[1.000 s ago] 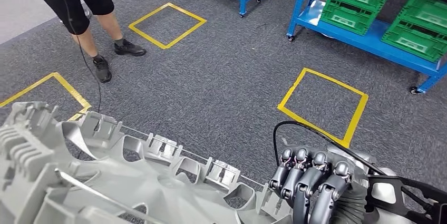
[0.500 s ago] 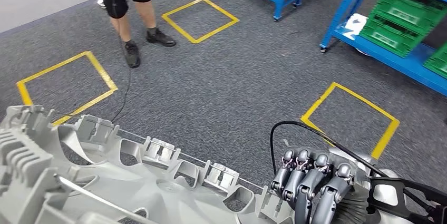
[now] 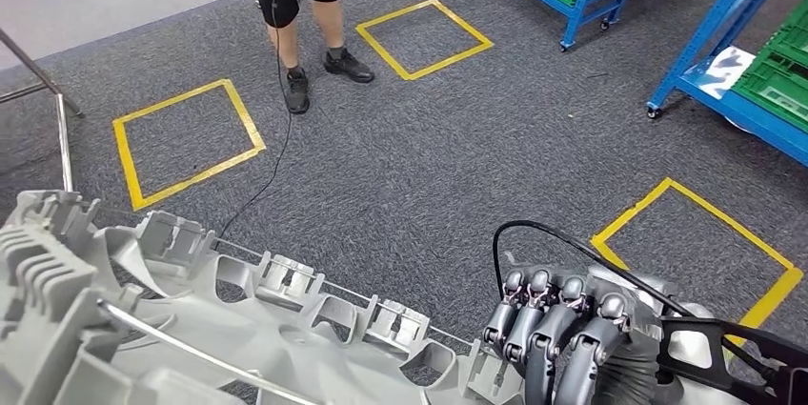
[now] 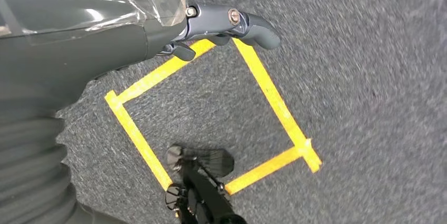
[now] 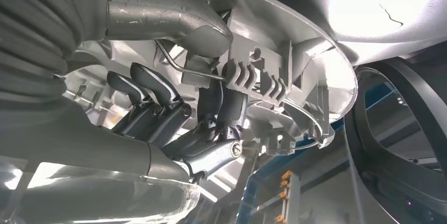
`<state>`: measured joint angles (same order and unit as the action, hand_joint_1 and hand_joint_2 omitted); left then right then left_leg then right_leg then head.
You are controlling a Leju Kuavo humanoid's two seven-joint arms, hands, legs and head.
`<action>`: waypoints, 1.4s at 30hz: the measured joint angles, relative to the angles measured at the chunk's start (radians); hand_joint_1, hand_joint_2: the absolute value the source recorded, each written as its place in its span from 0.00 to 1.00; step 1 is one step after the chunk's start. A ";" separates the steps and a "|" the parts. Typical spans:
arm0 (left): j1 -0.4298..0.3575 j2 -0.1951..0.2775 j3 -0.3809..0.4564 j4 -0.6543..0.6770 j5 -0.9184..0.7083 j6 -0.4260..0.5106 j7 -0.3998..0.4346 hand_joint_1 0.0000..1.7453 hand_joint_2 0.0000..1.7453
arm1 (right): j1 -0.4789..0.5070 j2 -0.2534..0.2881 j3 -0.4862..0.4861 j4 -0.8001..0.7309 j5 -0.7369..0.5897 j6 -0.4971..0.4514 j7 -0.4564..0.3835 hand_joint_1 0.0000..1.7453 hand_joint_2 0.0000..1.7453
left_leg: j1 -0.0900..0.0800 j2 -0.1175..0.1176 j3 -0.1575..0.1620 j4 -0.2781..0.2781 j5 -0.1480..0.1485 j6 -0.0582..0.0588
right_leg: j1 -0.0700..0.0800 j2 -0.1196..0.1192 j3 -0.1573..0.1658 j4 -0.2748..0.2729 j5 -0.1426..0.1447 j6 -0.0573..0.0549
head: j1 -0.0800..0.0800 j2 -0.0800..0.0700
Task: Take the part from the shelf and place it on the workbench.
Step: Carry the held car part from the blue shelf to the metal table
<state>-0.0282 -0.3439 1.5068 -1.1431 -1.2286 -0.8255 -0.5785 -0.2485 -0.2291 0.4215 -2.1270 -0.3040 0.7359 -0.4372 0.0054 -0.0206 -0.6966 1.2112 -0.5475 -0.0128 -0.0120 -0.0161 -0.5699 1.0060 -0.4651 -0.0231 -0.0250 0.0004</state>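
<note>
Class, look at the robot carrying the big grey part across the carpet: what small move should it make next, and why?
Probably keep turning and walking with the grip unchanged, heading for the workbench. The right hand grips the rim of the grey part, its fingers curled around the ribs. Ahead lie carpet, yellow floor squares and blue shelves, with a person standing near; the legs of the workbench to set it on are in sight at the left edge of the view.

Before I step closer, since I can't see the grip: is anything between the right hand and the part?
Nothing visible. The right hand already grips the grey part, its fingers curled over the rim with no gap. The workbench's legs are visible at the left edge of the view.
</note>
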 joint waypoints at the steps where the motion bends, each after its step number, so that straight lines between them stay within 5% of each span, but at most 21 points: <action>1: 0.000 0.000 0.000 -0.002 0.000 0.000 0.001 0.00 1.00 | 0.001 0.000 0.000 0.000 0.000 0.000 0.000 0.99 1.00 | 0.002 0.010 -0.032 0.061 -0.022 -0.002 | 0.003 -0.012 0.000 0.000 -0.001 -0.002 | 0.000 0.000; 3: 0.001 0.000 0.000 -0.005 -0.001 0.000 0.003 0.00 1.00 | 0.003 0.000 0.001 0.000 0.002 0.000 0.000 0.99 1.00 | 0.005 0.017 -0.044 0.078 -0.011 -0.001 | 0.008 -0.038 0.001 0.000 -0.004 -0.004 | 0.000 0.000; 6: 0.001 0.002 0.000 -0.016 -0.001 0.001 0.004 0.00 1.00 | 0.003 0.000 0.001 0.000 0.005 0.000 -0.001 0.99 1.00 | -0.006 0.070 0.063 -0.120 0.073 0.019 | 0.017 -0.072 0.007 0.000 -0.009 -0.004 | 0.001 0.000; 8: 0.000 0.003 0.000 -0.024 -0.001 0.001 0.004 0.00 1.00 | 0.004 0.000 0.002 0.000 0.007 0.000 -0.002 0.99 1.00 | -0.018 0.103 0.104 -0.197 0.090 0.033 | 0.021 -0.092 0.011 -0.001 -0.013 0.002 | 0.002 0.000; 11: 0.003 0.003 0.000 -0.030 -0.001 0.002 0.004 0.00 1.00 | 0.004 0.001 0.002 0.000 0.008 -0.001 -0.002 0.99 1.00 | -0.019 0.072 0.111 -0.217 0.099 0.041 | 0.021 -0.115 0.018 -0.005 -0.018 0.013 | 0.002 0.000; 13: 0.001 0.001 0.000 -0.033 -0.001 0.001 0.005 0.00 1.00 | 0.004 0.000 0.002 0.000 0.008 -0.001 -0.004 0.99 1.00 | -0.011 0.045 0.127 -0.237 0.114 0.048 | 0.018 -0.068 -0.001 0.043 -0.043 0.016 | 0.005 0.000; 15: -0.004 -0.001 0.000 -0.033 -0.002 0.001 0.005 0.00 1.00 | 0.008 0.000 0.003 0.002 0.007 0.001 -0.006 0.99 1.00 | -0.005 0.015 0.132 -0.243 0.122 0.052 | 0.011 -0.007 -0.062 0.168 -0.092 0.015 | 0.009 0.000; 17: -0.004 -0.004 0.000 -0.033 -0.004 0.001 0.008 0.00 1.00 | 0.013 0.000 0.005 0.005 0.007 0.002 -0.009 0.99 1.00 | -0.004 -0.018 0.130 -0.241 0.122 0.052 | 0.006 0.009 -0.118 0.267 -0.117 0.023 | 0.012 0.000; 19: -0.001 -0.005 0.000 -0.033 0.001 0.001 0.017 0.00 1.00 | 0.014 0.000 0.007 0.006 0.007 0.004 -0.012 0.99 1.00 | -0.002 -0.052 0.130 -0.235 0.119 0.048 | -0.003 0.014 -0.105 0.220 -0.082 0.044 | 0.012 0.000; 21: 0.002 -0.006 0.000 -0.034 0.013 -0.001 0.029 0.00 1.00 | 0.014 0.000 0.009 0.008 0.006 0.006 -0.014 0.99 1.00 | 0.001 -0.083 0.126 -0.222 0.111 0.036 | -0.013 0.045 -0.045 0.085 -0.023 0.063 | 0.013 0.000; 24: 0.010 -0.007 0.000 -0.040 0.031 -0.007 0.043 0.00 1.00 | 0.011 0.002 0.012 0.013 0.000 0.011 -0.016 0.99 1.00 | 0.003 -0.114 0.109 -0.205 0.104 0.017 | -0.014 0.084 -0.015 0.024 0.000 0.044 | 0.015 0.000; 26: 0.018 -0.008 0.000 -0.043 0.035 -0.010 0.047 0.00 1.00 | 0.007 0.005 0.014 0.016 -0.002 0.013 -0.017 0.99 1.00 | 0.007 -0.122 0.097 -0.201 0.103 0.008 | -0.013 0.067 -0.014 0.022 0.000 0.027 | 0.015 0.000; 28: 0.023 -0.009 0.001 -0.045 0.039 -0.015 0.048 0.00 1.00 | 0.003 0.010 0.016 0.017 -0.003 0.014 -0.017 0.99 1.00 | 0.006 -0.077 0.077 -0.166 0.082 0.001 | -0.013 0.045 -0.010 0.020 -0.001 0.014 | 0.010 0.000; 30: 0.024 -0.009 0.000 -0.045 0.043 -0.020 0.048 0.00 1.00 | 0.002 0.012 0.016 0.018 -0.004 0.015 -0.017 0.99 1.00 | 0.005 -0.013 0.022 -0.056 0.027 -0.003 | -0.006 0.020 -0.008 0.020 -0.005 0.006 | 0.003 0.000; 32: 0.024 -0.010 0.000 -0.046 0.045 -0.023 0.048 0.00 1.00 | 0.002 0.012 0.017 0.018 -0.004 0.016 -0.017 0.99 1.00 | 0.006 0.010 -0.042 0.066 -0.018 -0.003 | 0.002 -0.008 -0.007 0.020 -0.008 0.001 | 0.002 0.000; 33: 0.026 -0.011 0.000 -0.046 0.045 -0.023 0.048 0.00 1.00 | 0.001 0.013 0.018 0.019 -0.004 0.017 -0.017 0.99 1.00 | 0.006 0.013 -0.054 0.086 -0.017 -0.001 | 0.006 -0.022 -0.007 0.020 -0.010 -0.001 | 0.002 0.000; 35: 0.028 -0.011 0.000 -0.046 0.045 -0.024 0.048 0.00 1.00 | 0.000 0.014 0.019 0.020 -0.004 0.017 -0.017 0.99 1.00 | 0.001 0.025 -0.011 0.004 0.032 0.010 | 0.013 -0.049 -0.004 0.020 -0.013 -0.004 | 0.002 0.000; 37: 0.028 -0.010 0.000 -0.049 0.046 -0.026 0.048 0.00 1.00 | -0.003 0.015 0.020 0.020 -0.005 0.017 -0.015 0.99 1.00 | -0.012 0.065 0.060 -0.129 0.079 0.028 | 0.019 -0.071 0.000 0.019 -0.017 -0.004 | 0.003 0.000; 39: 0.029 -0.010 0.000 -0.053 0.047 -0.029 0.047 0.00 1.00 | -0.006 0.018 0.021 0.020 -0.007 0.015 -0.009 0.99 1.00 | -0.024 0.085 0.088 -0.184 0.090 0.039 | 0.020 -0.090 0.003 0.018 -0.021 0.002 | 0.004 0.000; 42: 0.034 -0.009 0.000 -0.057 0.045 -0.032 0.044 0.00 1.00 | -0.008 0.022 0.022 0.018 -0.010 0.010 0.002 0.99 1.00 | -0.020 0.054 0.101 -0.204 0.102 0.048 | 0.019 -0.096 0.005 0.021 -0.029 0.013 | 0.005 0.000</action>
<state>0.0053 -0.3530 1.5071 -1.1999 -1.1841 -0.8572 -0.5342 -0.2568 -0.2068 0.4434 -2.1088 -0.3140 0.7460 -0.4349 -0.0143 0.0339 -0.5957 1.0074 -0.4450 0.0352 0.0069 -0.1122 -0.5653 1.0272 -0.4945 -0.0100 -0.0195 0.0005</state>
